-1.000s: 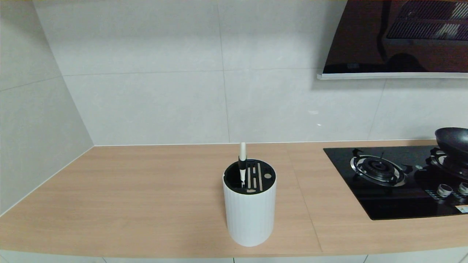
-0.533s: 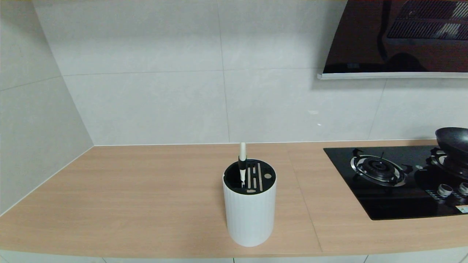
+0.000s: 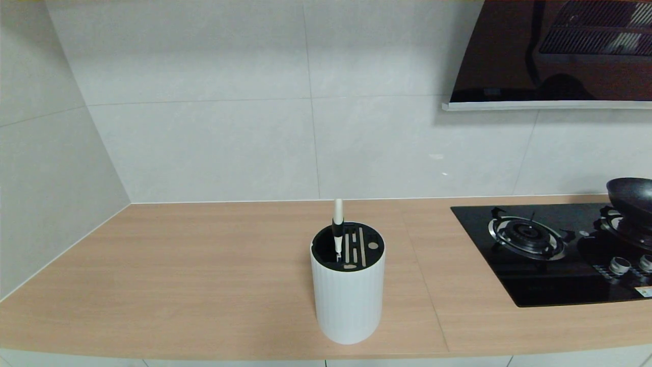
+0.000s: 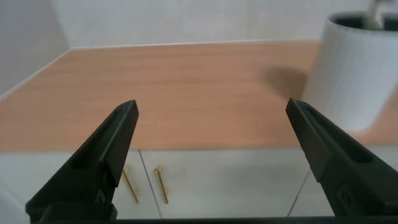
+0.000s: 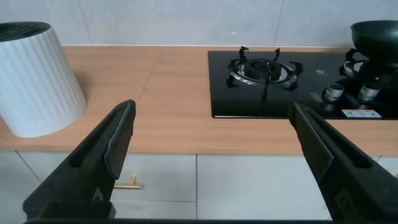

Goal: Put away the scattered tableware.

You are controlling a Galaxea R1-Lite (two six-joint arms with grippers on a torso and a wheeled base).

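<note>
White ribbed cylindrical holder (image 3: 348, 295) upright on wooden counter (image 3: 204, 265), near front edge. Black top insert: open round well on robot's left side, narrow slots on right. Single utensil (image 3: 337, 224), white handle tip with black band, upright in open well, handle poking above rim.

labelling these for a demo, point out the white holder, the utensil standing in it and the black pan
white holder (image 3: 348, 300), head view, ribbed front wall
utensil (image 3: 337, 210), head view, pale upper handle
black pan (image 3: 631, 196), head view, dark outer side
</note>
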